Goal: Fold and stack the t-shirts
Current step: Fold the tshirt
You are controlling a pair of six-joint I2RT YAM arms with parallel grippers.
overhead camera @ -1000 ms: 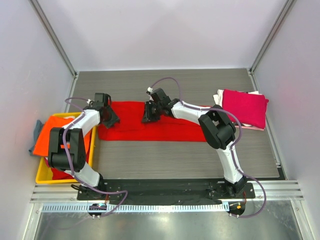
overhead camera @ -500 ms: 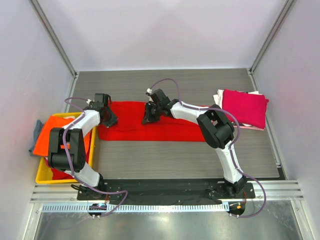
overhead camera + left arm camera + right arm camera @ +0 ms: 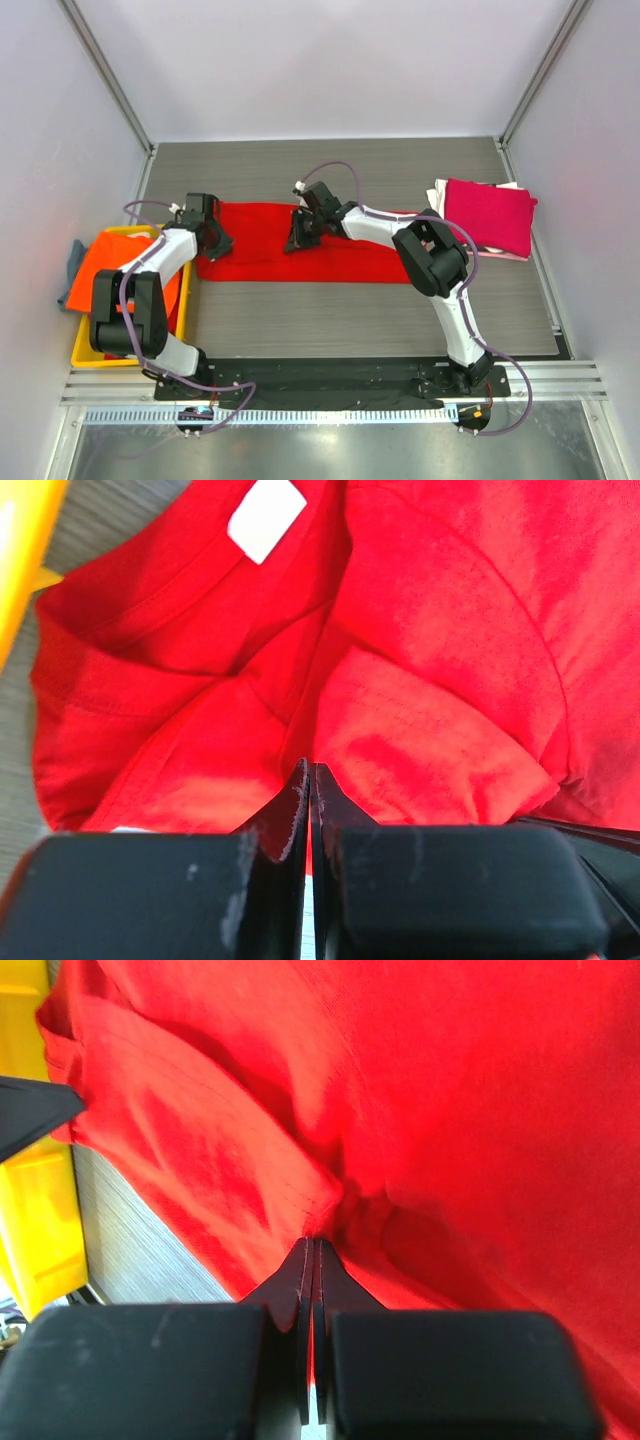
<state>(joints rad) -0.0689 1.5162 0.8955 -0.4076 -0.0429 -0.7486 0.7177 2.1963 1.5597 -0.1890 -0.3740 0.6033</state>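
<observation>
Left tool (image 3: 213, 240) (image 3: 308, 770): I see its jaws pressed together, with a fold of the red t-shirt (image 3: 260, 245) (image 3: 430, 630) pinched at the tips, at the shirt's left end.
Right tool (image 3: 298, 238) (image 3: 312, 1245): closed as well, and the red cloth puckers into the tips. It sits left of centre on the same shirt.
Collar end: in my left wrist view the white label (image 3: 266, 518) lies at the top of the frame, inside the neck band, above the pinched fold.
Red t-shirt: spread as a wide band across the middle of the worktop (image 3: 350, 320). It runs from just right of the yellow crate (image 3: 85, 350) (image 3: 35, 1230) to under the right arm.
Crate: at the left edge of the top view, with an orange t-shirt (image 3: 100, 265) draped over it and a grey-blue cloth (image 3: 75, 255) showing at its far left.
Folded pile: at the upper right of the worktop, well apart from both tools. A magenta t-shirt (image 3: 487, 215) lies on top, with a white t-shirt (image 3: 437, 192) edge showing beneath it.
</observation>
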